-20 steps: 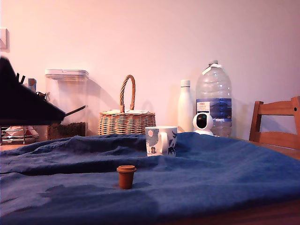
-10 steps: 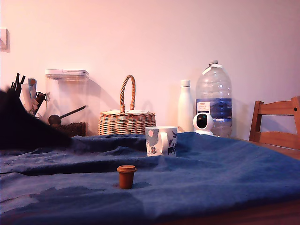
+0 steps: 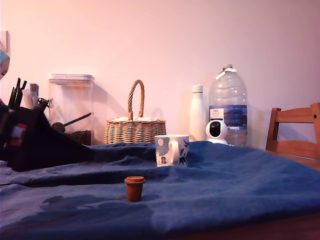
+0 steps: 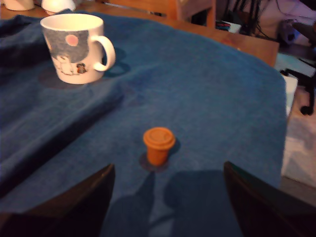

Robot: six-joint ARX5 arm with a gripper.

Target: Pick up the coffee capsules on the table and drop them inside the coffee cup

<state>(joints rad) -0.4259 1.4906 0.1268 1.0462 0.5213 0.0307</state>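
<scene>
Tool lowered, open behind capsule

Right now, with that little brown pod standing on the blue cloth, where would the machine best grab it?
Probably across the tapered body just under the wider rim of the reddish-brown capsule, coming in from the tool's side. It stands upright and alone on the blue cloth, rim up, so the rim could catch on the fingers. The open fingers are lined up with it but still short of it.

The desk is covered by a wrinkled dark blue cloth; on it a reddish-brown capsule and a mug are set upright, apart.
</scene>
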